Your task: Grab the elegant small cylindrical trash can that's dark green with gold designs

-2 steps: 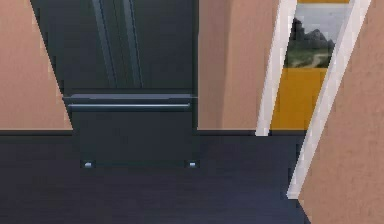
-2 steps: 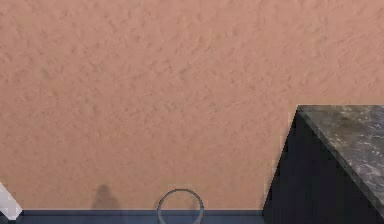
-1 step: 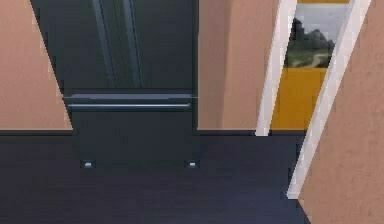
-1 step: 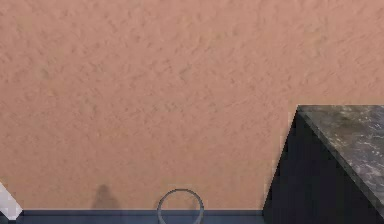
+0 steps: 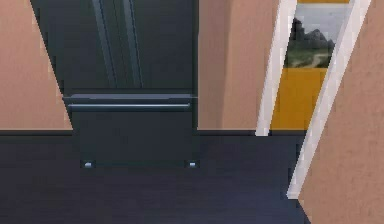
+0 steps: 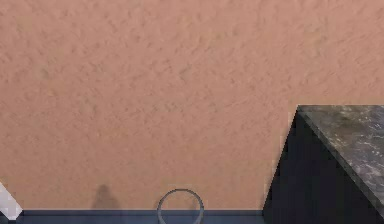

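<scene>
A thin dark round rim (image 6: 181, 206), see-through in its middle, stands low against the salmon wall (image 6: 150, 90) at the arm side view's bottom centre. Its lower part is cut off by the picture's edge, and I cannot tell what it is. A strip of dark blue floor (image 6: 90, 216) runs along the foot of that wall.
A tall dark fridge (image 5: 125, 60) with a bottom drawer (image 5: 130, 125) stands straight ahead across the dark blue floor (image 5: 150, 195). A white-framed doorway (image 5: 310, 70) opens at the forward view's right onto a yellow wall. A dark cabinet with a speckled stone top (image 6: 345, 135) fills the arm side view's right.
</scene>
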You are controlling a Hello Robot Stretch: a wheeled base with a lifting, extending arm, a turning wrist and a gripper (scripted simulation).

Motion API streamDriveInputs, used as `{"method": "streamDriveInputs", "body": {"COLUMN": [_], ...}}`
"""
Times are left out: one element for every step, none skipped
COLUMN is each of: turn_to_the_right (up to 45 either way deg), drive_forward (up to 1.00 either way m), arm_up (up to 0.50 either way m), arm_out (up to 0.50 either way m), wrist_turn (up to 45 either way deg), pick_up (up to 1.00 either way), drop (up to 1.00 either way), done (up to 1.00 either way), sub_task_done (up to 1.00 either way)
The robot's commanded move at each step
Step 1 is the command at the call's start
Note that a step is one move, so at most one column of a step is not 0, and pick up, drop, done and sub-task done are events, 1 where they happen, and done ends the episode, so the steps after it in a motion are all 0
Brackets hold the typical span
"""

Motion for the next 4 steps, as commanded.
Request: {"method": "streamDriveInputs", "body": {"turn_to_the_right": [0.0, 0.0, 0.0, 0.0], "drive_forward": [0.0, 0.0, 0.0, 0.0], "arm_up": [0.0, 0.0, 0.0, 0.0], "arm_out": [0.0, 0.0, 0.0, 0.0], "wrist_turn": [45.0, 45.0, 33.0, 0.0], "pick_up": [0.0, 0.0, 0.0, 1.0], "drop": [0.0, 0.0, 0.0, 0.0], "done": [0.0, 0.0, 0.0, 0.0], "sub_task_done": [0.0, 0.0, 0.0, 0.0]}}
